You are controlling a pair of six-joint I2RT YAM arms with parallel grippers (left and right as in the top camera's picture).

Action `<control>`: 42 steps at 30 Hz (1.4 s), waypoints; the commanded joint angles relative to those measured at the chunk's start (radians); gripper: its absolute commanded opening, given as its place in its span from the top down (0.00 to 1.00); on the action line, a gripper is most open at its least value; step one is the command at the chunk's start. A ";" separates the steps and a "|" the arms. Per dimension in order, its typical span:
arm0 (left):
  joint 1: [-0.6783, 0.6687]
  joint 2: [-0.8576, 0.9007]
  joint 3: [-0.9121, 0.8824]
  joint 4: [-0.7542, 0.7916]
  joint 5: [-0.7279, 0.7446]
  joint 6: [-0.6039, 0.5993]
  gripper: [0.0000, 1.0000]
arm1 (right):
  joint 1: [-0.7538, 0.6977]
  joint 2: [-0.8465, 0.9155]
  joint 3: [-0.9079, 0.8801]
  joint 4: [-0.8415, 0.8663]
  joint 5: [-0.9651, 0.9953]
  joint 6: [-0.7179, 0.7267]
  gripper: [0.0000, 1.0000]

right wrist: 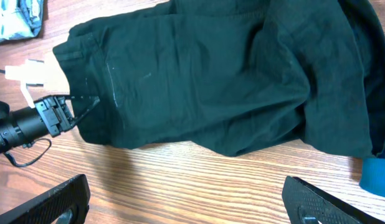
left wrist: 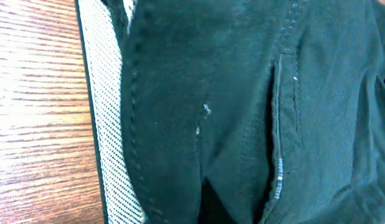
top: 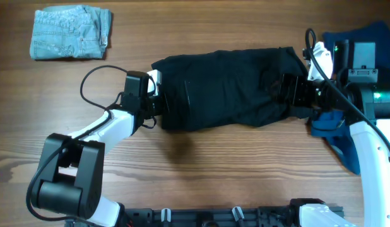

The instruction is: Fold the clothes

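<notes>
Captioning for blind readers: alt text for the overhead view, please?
Black fabric shorts lie on a wooden table, left gripper shut on their left edge, open right gripper over their right end. Folded pale-blue denim shorts sit top left.

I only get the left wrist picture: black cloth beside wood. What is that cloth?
Observer: Those are black shorts; the left fingers are shut on their left edge.
Visitor: Is the other arm helping?
Observer: The right fingers stand open over the shorts' right end, holding nothing.
Visitor: Any more clothes?
Observer: Folded denim shorts lie at the table's far left corner.
</notes>
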 commanded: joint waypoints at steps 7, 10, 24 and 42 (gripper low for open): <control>0.003 0.010 0.027 -0.186 -0.156 0.034 0.96 | 0.002 0.011 0.008 0.040 -0.016 0.044 0.00; 0.021 0.010 0.071 -0.295 -0.249 0.031 0.96 | 0.002 0.016 0.008 0.052 -0.018 0.066 0.00; 0.215 0.010 0.322 -0.608 -0.316 0.037 0.96 | 0.111 0.202 0.008 0.242 -0.288 0.115 0.06; 0.229 0.011 0.322 -0.616 -0.430 0.056 0.93 | 0.397 0.620 0.008 0.351 0.151 0.340 0.74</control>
